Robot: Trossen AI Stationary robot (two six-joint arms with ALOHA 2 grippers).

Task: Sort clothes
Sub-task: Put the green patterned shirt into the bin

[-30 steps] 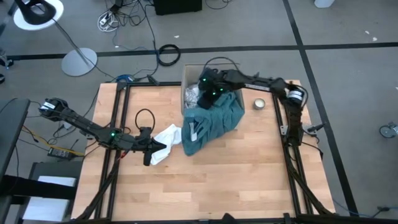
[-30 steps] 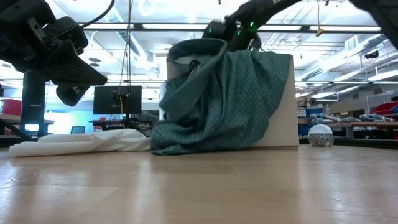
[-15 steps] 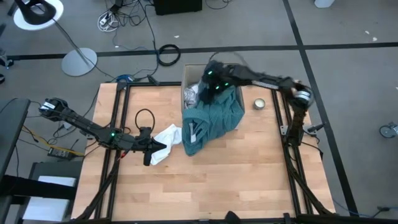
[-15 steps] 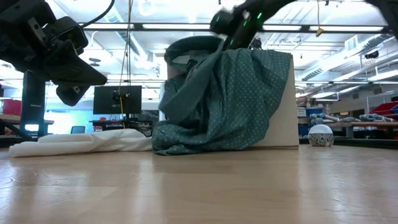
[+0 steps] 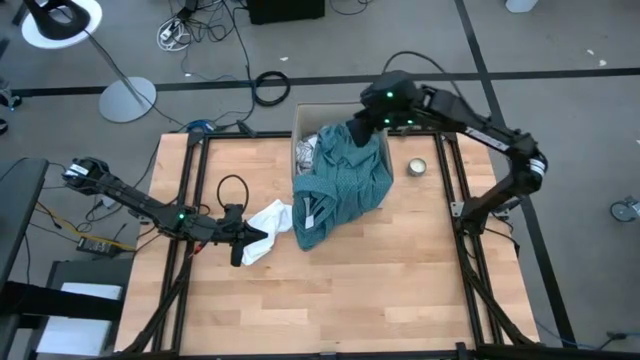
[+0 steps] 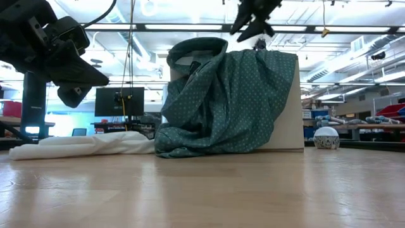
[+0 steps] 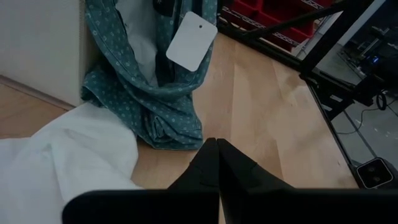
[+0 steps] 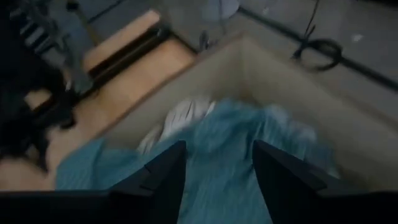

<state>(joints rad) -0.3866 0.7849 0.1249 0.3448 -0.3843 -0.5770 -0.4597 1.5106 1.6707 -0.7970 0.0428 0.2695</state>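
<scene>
A teal shirt (image 5: 340, 185) hangs over the near wall of the tan cardboard box (image 5: 312, 112). Its lower part lies on the table, with a white tag (image 7: 191, 42) showing. My right gripper (image 5: 362, 128) hovers open above the box and the shirt's top (image 8: 249, 155), clear of both in the low view (image 6: 253, 18). A white garment (image 5: 268, 222) lies flat on the table left of the shirt. My left gripper (image 5: 240, 243) is shut and empty, raised above the white garment's near end (image 7: 62, 158).
A light patterned piece (image 5: 308, 150) lies inside the box. A small round metal tin (image 5: 417, 167) stands on the table right of the box. Bare wood (image 5: 340, 290) stretches across the table's near half. A black cable loop (image 5: 232, 187) lies by the left arm.
My right gripper has opened and let go of the teal shirt, then risen and drawn back toward the table's far right. The shirt's top has settled on the box rim, while its lower part stays on the table.
</scene>
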